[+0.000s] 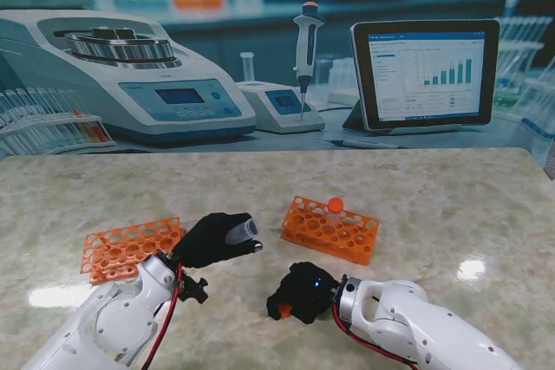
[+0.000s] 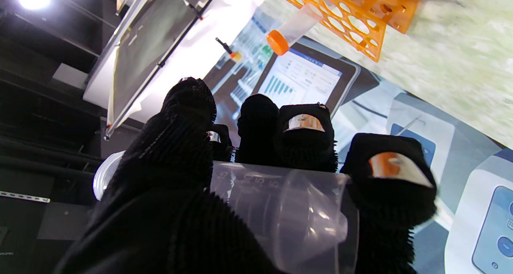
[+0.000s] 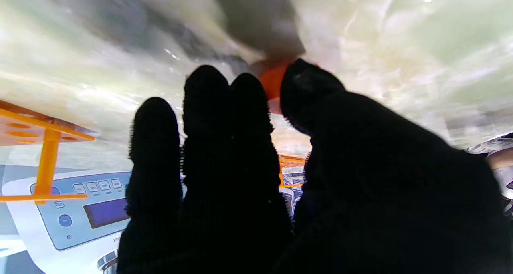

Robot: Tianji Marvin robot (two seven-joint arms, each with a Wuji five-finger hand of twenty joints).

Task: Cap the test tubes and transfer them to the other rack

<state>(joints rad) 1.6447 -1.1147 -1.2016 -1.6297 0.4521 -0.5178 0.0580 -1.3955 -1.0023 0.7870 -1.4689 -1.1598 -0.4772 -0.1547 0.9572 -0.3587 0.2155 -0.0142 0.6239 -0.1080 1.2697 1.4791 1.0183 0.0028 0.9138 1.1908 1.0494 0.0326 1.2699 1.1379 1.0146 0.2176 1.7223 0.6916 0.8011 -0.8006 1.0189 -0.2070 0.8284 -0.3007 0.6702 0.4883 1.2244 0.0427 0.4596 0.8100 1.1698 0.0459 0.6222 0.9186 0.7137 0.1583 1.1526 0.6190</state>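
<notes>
Stand view: I count two test tubes, two orange racks and one loose orange cap. One clear uncapped tube (image 1: 242, 230) lies across my left hand (image 1: 211, 240), fingers closed around it, raised between the racks; its open mouth juts past the fingertips toward my right. The second tube (image 1: 335, 207), capped orange, stands in the right rack (image 1: 330, 229). The left rack (image 1: 130, 249) holds nothing visible. My right hand (image 1: 303, 291) pinches the cap (image 1: 284, 309) between thumb and fingers, close to the marble table (image 1: 451, 205).
</notes>
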